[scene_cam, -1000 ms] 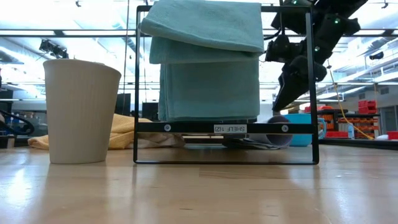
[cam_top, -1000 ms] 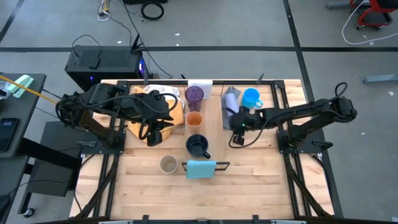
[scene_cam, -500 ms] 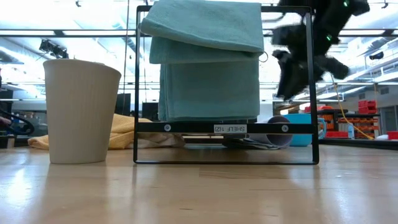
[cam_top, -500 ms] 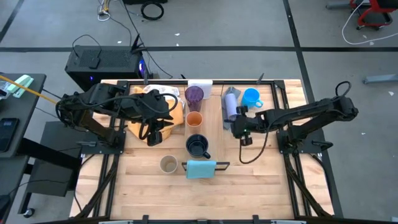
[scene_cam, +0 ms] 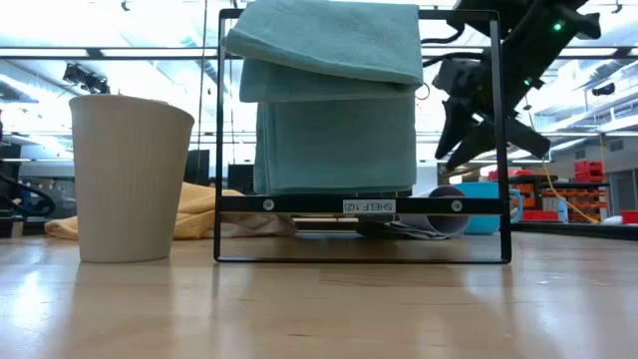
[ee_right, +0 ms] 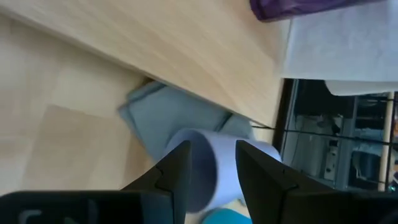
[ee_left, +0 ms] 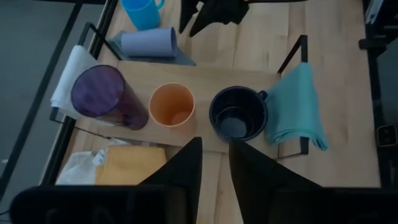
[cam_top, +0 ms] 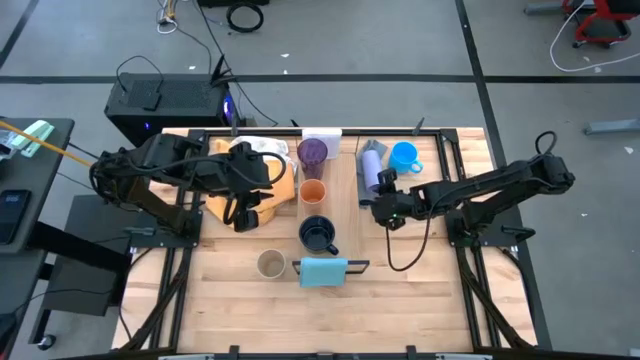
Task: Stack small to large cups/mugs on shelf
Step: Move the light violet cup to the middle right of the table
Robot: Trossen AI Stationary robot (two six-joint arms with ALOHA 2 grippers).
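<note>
on the shelf (cam_top: 318, 205) we count three cups: navy mug (cam_top: 317, 234) nearest, orange cup (cam_top: 313, 192), then purple tumbler (cam_top: 313, 152). right of the shelf, the right gripper (cam_top: 381, 207) hangs with fingers parted, empty, over the toppled lavender cup (cam_top: 371, 166) on a grey cloth (ee_right: 165, 118). the left gripper (cam_top: 245, 214) waits left, narrowly parted, empty.

A beige cup (scene_cam: 132, 178) stands at left on the surface (scene_cam: 319, 309), beside a teal towel (scene_cam: 334, 95) draped over a black rack (scene_cam: 359, 205), with the right claw (scene_cam: 477, 130) hanging open at upper right.
</note>
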